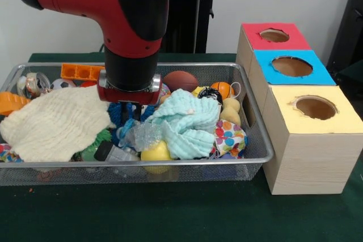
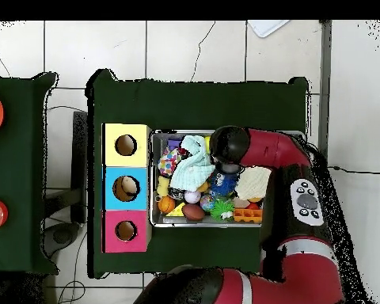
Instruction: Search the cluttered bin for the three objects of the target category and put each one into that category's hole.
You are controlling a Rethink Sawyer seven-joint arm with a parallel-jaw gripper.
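A red and black robot arm (image 1: 122, 21) reaches down into a wire bin (image 1: 258, 145) of jumbled toys and cloths, its gripper (image 1: 131, 111) sunk among blue items in the middle, so that whether the nearly closed claw is holding anything cannot be told. A cream cloth (image 1: 54, 123) and a mint-green cloth (image 1: 187, 126) cover much of the heap, leaving parts of a brown football (image 1: 180, 80), a small basketball (image 1: 222, 89), an orange block (image 1: 82, 72) and many other toys showing. Beside the bin stand three wooden boxes with holes, topped red (image 1: 274, 36), blue (image 1: 292, 67) and yellow (image 1: 315, 109); from overhead something pale lies in the blue box's hole (image 2: 127, 188), too small to identify.
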